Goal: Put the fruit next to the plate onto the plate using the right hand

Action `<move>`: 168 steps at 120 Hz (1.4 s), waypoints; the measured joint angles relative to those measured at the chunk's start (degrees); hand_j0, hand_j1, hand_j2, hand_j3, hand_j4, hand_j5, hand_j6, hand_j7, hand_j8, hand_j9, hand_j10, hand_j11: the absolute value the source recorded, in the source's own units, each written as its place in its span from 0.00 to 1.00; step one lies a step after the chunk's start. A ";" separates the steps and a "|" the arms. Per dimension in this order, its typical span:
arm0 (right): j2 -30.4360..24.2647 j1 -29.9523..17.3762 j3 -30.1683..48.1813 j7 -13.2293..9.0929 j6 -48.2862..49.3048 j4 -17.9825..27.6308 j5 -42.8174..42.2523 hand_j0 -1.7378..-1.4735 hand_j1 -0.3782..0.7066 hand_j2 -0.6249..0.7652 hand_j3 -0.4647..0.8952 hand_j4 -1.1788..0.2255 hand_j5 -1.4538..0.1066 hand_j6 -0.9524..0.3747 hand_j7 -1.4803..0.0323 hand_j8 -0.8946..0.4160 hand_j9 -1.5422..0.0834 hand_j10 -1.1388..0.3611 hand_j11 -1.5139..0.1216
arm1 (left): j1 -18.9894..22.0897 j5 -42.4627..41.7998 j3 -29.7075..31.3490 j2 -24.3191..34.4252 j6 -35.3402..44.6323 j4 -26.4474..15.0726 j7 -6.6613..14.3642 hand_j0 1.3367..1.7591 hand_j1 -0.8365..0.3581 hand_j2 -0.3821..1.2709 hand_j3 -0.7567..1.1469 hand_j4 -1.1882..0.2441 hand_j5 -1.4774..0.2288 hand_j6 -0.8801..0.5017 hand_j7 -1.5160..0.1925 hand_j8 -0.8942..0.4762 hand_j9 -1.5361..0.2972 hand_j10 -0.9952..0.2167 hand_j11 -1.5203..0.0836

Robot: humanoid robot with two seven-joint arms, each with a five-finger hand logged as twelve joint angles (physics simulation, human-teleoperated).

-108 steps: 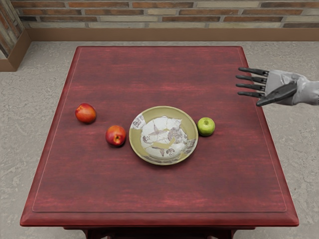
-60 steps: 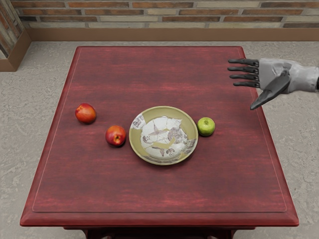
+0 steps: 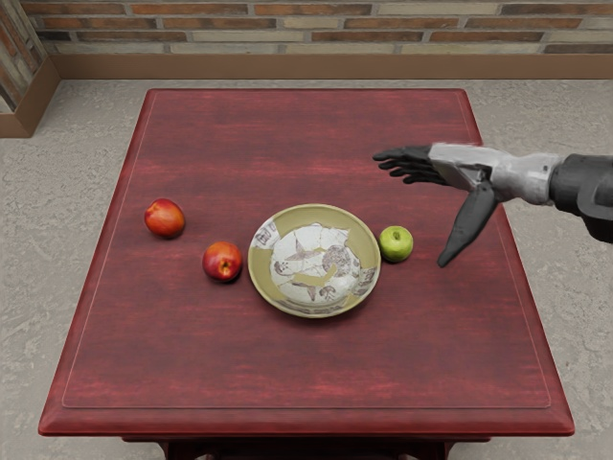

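Note:
A green apple (image 3: pixel 396 243) rests on the table just off the right rim of the olive plate (image 3: pixel 263 278), whose centre carries a white painted pattern. A red apple (image 3: pixel 223 261) lies close to the plate's left rim. Farther left lies a second red apple (image 3: pixel 165 218). My right hand (image 3: pixel 426 192) hangs above the table, up and to the right of the green apple, apart from it. Its fingers (image 3: pixel 402 163) stretch out to the left and the thumb (image 3: pixel 467 225) points down; the hand is open and holds nothing. The left arm is out of view.
The dark red table (image 3: pixel 306 364) stands on a stone floor, with a brick wall behind it. The table's right edge runs beneath my forearm (image 3: pixel 536 180).
My right hand has moved left from beyond the table's right edge to over the table, nearer the green apple. The thumb has swung downward. The fruit and plate have not moved.

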 joint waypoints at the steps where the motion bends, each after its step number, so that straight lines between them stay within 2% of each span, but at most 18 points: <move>1: -0.01 -0.24 0.00 0.05 -0.52 0.28 -0.25 0.30 0.12 0.44 0.34 0.78 0.86 0.65 0.90 0.61 0.88 0.70 0.86 | 0.00 0.00 0.00 0.00 0.00 0.00 0.00 0.76 0.75 0.26 0.40 0.66 0.68 0.46 0.70 0.47 0.66 0.62 0.75; 32: 0.25 -7.22 -0.01 2.69 -12.69 4.85 -7.45 0.30 0.22 0.43 0.34 0.71 0.79 0.58 0.83 0.55 0.81 0.64 0.79 | 0.00 0.00 0.00 0.00 0.00 0.00 0.00 0.76 0.75 0.26 0.40 0.66 0.68 0.46 0.70 0.47 0.66 0.62 0.75; 63: 1.66 -11.74 -0.54 3.77 -20.90 5.24 -11.77 0.30 0.31 0.41 0.34 0.65 0.72 0.52 0.76 0.48 0.74 0.59 0.72 | 0.00 0.00 0.00 0.00 0.00 0.00 0.00 0.76 0.75 0.26 0.40 0.66 0.68 0.46 0.70 0.47 0.66 0.62 0.75; 102: 9.87 -13.27 -2.41 3.70 -23.70 -2.68 -16.92 0.30 0.36 0.41 0.34 0.62 0.68 0.49 0.72 0.45 0.71 0.56 0.69 | 0.00 0.00 0.00 0.00 0.00 0.00 0.00 0.76 0.75 0.26 0.40 0.66 0.68 0.46 0.70 0.47 0.66 0.62 0.75; 168: 16.10 -13.25 -5.06 4.55 -28.63 -9.17 -19.92 0.30 0.42 0.40 0.34 0.58 0.63 0.45 0.67 0.41 0.66 0.52 0.64 | 0.00 0.00 0.00 0.00 0.00 0.00 0.00 0.76 0.75 0.26 0.40 0.66 0.68 0.46 0.70 0.47 0.66 0.62 0.75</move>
